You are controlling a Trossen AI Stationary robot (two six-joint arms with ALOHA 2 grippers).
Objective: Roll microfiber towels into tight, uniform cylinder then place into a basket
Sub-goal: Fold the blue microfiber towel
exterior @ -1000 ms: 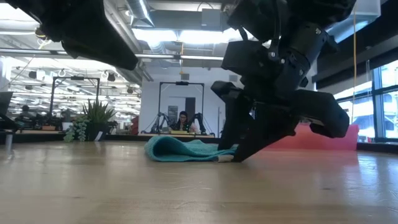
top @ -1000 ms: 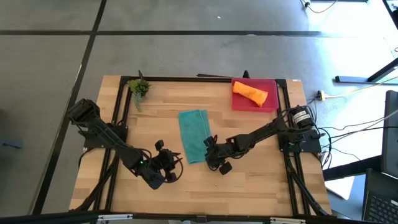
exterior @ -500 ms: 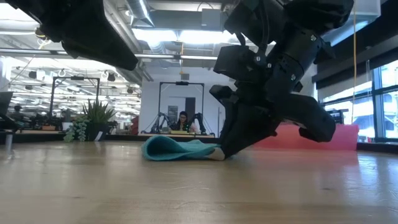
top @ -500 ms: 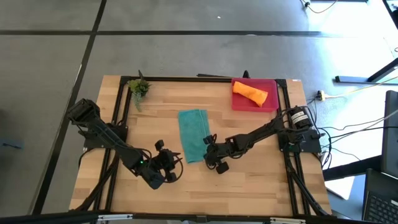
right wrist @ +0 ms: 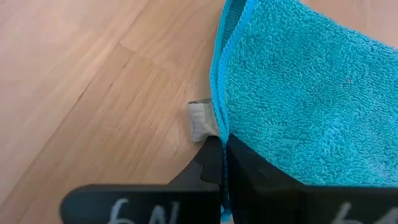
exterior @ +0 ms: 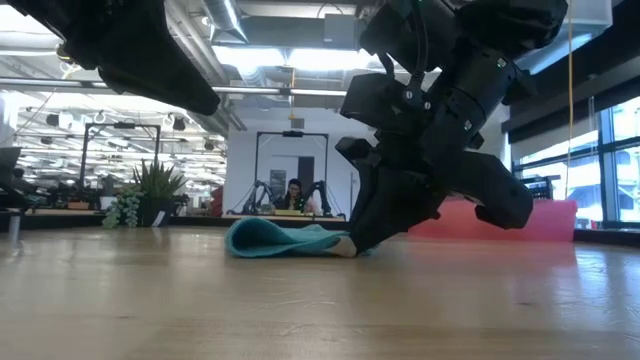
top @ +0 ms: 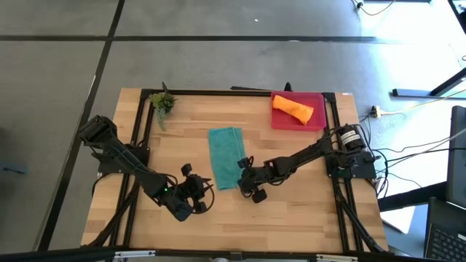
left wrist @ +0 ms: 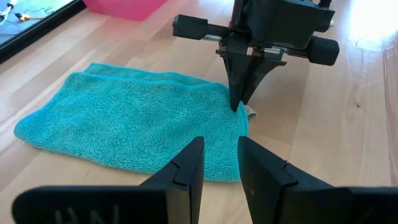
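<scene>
The teal towel (top: 226, 156) lies folded on the table's middle, and also shows in the left wrist view (left wrist: 124, 124) and the low view (exterior: 275, 238). My right gripper (top: 242, 177) is shut on its near right corner. My left gripper (top: 204, 193) is open and empty just off the towel's near edge, its fingers (left wrist: 186, 171) pointing at it. The orange towel (top: 293, 109) lies rolled inside the pink basket (top: 317, 100) at the far right. My right gripper pinches the towel's stitched right edge (right wrist: 219, 127) at its near corner, beside the white tag (right wrist: 198, 121). Two layers show at that edge. The fingers (left wrist: 241, 93) point down, slanting in from the table's right. The rest of the towel lies on the table.
A small potted plant (top: 163, 103) stands at the far left corner. The black frame rails (top: 138, 145) run along the table's sides. Bare wood lies near the front edge (top: 291, 225). A person sits far behind the table (exterior: 295, 195).
My right gripper has gone a little toward the table's left, closing on the towel's corner. The towel's near right corner has shifted left with it; its far end has stayed put.
</scene>
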